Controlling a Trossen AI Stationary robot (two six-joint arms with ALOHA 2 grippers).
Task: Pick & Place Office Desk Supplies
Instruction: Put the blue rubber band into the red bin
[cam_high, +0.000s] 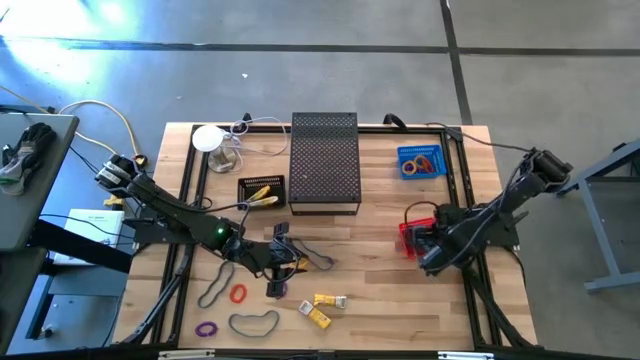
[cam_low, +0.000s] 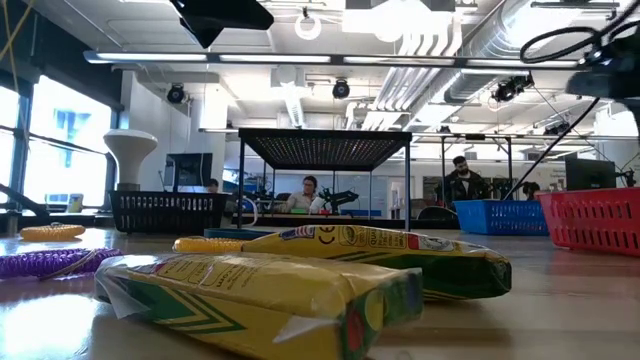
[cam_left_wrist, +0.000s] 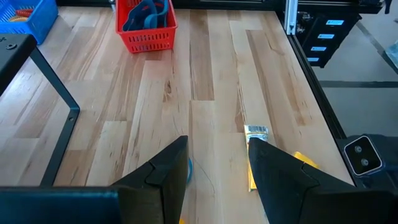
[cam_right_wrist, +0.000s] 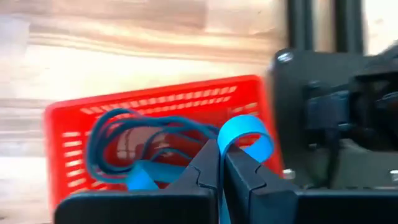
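Yellow crayon packs (cam_high: 322, 306) lie on the wood near the table's front edge: light, crinkly wrappers, best pinched across the narrow width. Left gripper (cam_high: 283, 262), fingers parted and apparently empty, hovers just behind them. Right gripper (cam_right_wrist: 220, 167), shut, sits over the red basket (cam_right_wrist: 149, 124) holding blue bands (cam_right_wrist: 134, 134).

High: straight down over whole worktop (cam_high: 380, 290) | Low: worktop level, facing room | Left wrist: forward across worktop toward red basket (cam_left_wrist: 146, 28) | Right wrist: close on same basket
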